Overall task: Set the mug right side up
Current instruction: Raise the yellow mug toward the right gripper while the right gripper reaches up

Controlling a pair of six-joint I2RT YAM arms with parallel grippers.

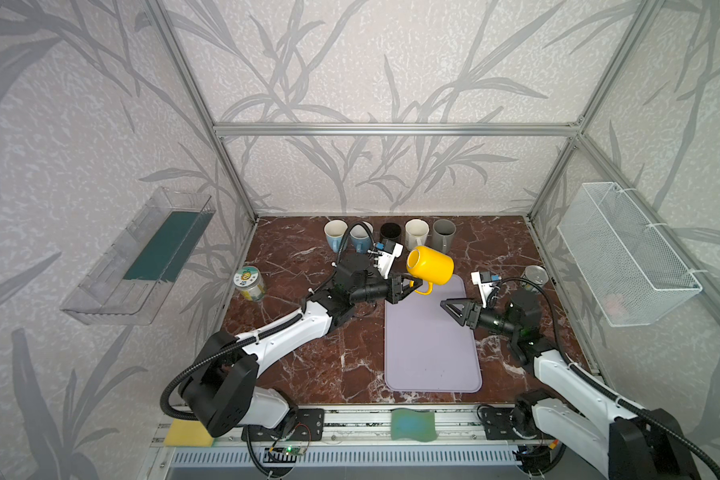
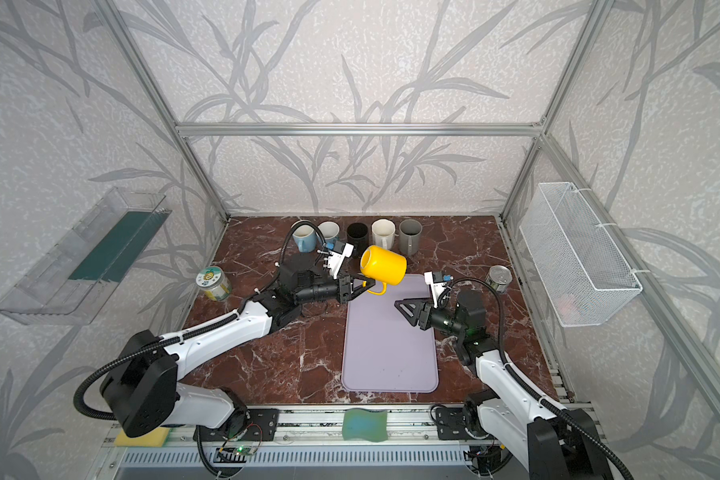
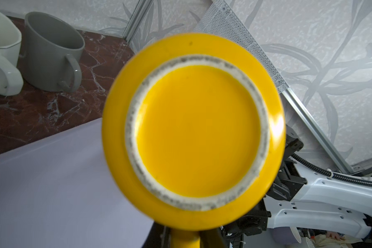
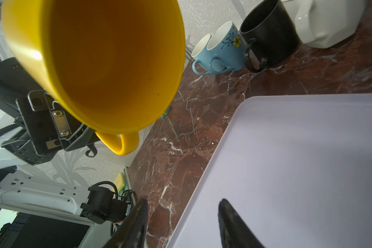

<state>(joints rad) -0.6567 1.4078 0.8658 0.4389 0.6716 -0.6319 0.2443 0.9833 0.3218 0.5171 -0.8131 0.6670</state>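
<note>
One yellow mug (image 1: 431,266) | axis near level, mouth rightward | left hand (image 1: 415,285) clamps handle | right hand (image 1: 447,305) part-open, empty

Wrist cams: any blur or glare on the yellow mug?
Left wrist: the mug base fills the frame, soft at its outer edge, with one glare patch on the glaze; the gray mug behind is sharper. Right wrist: bright highlight on its rim, interior evenly lit; right gripper tips blurred.

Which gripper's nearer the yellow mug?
Left. The left gripper is shut on the handle of the yellow mug, holding it tipped by the far end of the mat. The right gripper hangs open over the mat, apart from the mug, nearer the front.
</note>
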